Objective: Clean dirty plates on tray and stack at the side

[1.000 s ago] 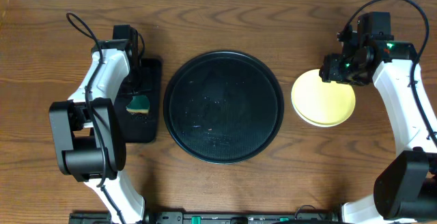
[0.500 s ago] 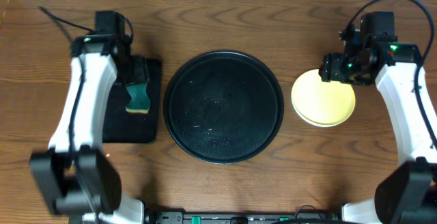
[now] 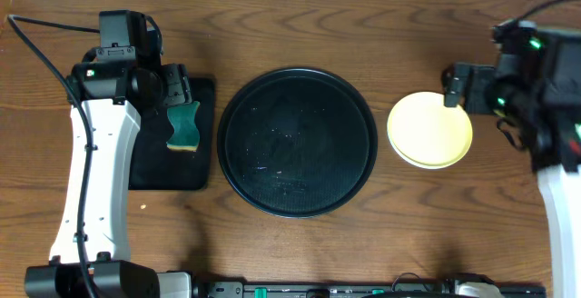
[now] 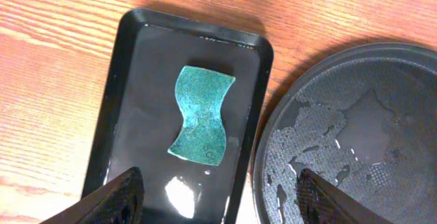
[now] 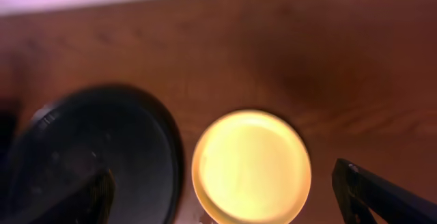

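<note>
Sitting below your right gripper (image 5: 224,173), framed between its two fingers in the wrist view, is the pale yellow plate (image 5: 251,167). It rests on the wooden table (image 3: 300,16), outside the tray (image 3: 297,142). In the overhead view a paler rim peeks out under its near edge; you cannot count what lies beneath. The right wrist view is blurred, so you cannot tell any fine marks on the plate face.

Right gripper: fingers spread wide, nothing between them, clear of the plate.

The tray lies beside the plate, toward the finger at the left edge of that view, close to the plate but apart from it. Its textured floor carries water droplets and small puddles.

Your left gripper (image 4: 218,183): fingers spread wide, nothing held. Ahead of it, between the fingers, a green sponge (image 4: 200,123) lies flat on the small rectangular tray (image 4: 130,101), whose surface is wet. The round tray's rim sits just beside it, toward the finger at the right of the view.
</note>
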Robot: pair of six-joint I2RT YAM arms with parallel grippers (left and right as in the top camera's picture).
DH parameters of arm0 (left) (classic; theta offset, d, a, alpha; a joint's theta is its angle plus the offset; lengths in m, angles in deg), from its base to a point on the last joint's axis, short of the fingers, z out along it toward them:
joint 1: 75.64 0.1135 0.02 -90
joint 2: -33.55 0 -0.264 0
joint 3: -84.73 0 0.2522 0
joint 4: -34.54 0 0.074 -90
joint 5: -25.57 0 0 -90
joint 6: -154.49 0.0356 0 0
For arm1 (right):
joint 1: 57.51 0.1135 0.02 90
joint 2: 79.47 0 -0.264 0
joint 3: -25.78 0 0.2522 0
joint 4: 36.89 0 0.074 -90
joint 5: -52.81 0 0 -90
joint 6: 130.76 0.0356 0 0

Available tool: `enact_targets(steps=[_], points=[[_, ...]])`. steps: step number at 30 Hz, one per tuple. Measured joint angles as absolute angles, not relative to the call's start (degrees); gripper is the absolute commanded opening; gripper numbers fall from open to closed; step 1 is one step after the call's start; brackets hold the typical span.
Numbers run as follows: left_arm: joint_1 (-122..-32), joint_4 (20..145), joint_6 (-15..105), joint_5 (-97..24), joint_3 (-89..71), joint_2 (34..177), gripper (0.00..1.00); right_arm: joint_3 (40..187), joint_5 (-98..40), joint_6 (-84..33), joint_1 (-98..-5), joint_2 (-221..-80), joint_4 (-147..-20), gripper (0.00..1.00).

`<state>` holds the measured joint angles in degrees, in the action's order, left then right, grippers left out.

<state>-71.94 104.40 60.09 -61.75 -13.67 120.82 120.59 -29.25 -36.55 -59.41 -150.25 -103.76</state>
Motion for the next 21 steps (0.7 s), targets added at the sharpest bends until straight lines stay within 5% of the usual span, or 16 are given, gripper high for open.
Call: enact_targets(steps=[21], points=[[-72.0,104.5,60.1,-61.7,-13.7,120.8,0.73,119.5,-32.7,-37.1,-59.4,-132.8,-101.3,0.99]])
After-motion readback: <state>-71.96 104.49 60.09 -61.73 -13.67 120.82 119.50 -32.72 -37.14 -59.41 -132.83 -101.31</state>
